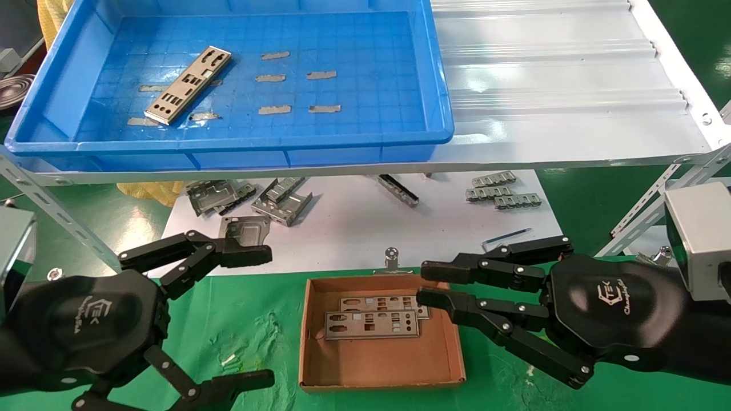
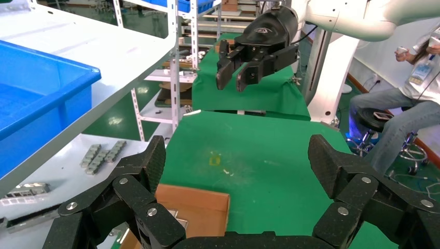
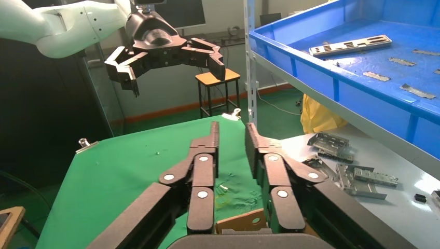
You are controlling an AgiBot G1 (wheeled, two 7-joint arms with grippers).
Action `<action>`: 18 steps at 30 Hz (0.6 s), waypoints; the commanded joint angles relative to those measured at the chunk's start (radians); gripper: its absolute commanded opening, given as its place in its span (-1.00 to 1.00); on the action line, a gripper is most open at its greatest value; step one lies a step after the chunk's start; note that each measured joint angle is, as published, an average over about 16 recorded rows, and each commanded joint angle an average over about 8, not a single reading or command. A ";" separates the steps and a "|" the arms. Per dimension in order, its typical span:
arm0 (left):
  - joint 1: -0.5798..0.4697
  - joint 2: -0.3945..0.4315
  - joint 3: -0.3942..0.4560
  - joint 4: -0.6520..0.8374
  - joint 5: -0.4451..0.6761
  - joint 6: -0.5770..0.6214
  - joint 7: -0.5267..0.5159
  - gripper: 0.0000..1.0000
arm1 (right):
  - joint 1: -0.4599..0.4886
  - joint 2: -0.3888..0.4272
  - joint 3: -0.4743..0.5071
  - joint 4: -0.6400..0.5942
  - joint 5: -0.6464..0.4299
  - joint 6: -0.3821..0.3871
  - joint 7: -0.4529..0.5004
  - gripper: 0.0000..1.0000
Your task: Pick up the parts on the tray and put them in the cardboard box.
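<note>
One part (image 1: pixel 187 85), a long punched silver plate, lies at the left of the blue tray (image 1: pixel 440 85) on the shelf; it also shows in the right wrist view (image 3: pixel 350 45). Two more plates (image 1: pixel 371 322) lie overlapped in the cardboard box (image 1: pixel 380 365) on the green cloth. My right gripper (image 1: pixel 424 282) hovers over the box's far right corner, fingers a little apart and empty; the right wrist view (image 3: pixel 232 137) shows only cloth and the box edge (image 3: pixel 241 220) between them. My left gripper (image 1: pixel 265 317) is wide open and empty, left of the box (image 2: pixel 192 207).
Bent grey brackets (image 1: pixel 251 200) and ridged strips (image 1: pixel 502 191) lie on the white sheet under the shelf. Grey tape scraps (image 1: pixel 297 91) dot the tray floor. The white ribbed shelf (image 1: pixel 559 85) stretches right of the tray. A metal clip (image 1: pixel 391 258) stands behind the box.
</note>
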State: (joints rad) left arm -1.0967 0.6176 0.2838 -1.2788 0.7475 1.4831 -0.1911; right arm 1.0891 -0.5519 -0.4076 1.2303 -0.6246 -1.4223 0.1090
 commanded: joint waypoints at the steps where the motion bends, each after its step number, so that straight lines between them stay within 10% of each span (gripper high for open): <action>1: 0.008 -0.003 -0.002 -0.003 -0.006 0.003 0.003 1.00 | 0.000 0.000 0.000 0.000 0.000 0.000 0.000 -1.00; 18: -0.561 0.250 0.133 0.425 0.386 -0.124 0.075 1.00 | 0.000 0.000 0.000 0.000 0.000 0.000 0.000 -1.00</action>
State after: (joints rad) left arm -1.6488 0.8625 0.4206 -0.8534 1.1397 1.3428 -0.1217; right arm 1.0891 -0.5519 -0.4076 1.2302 -0.6246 -1.4223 0.1090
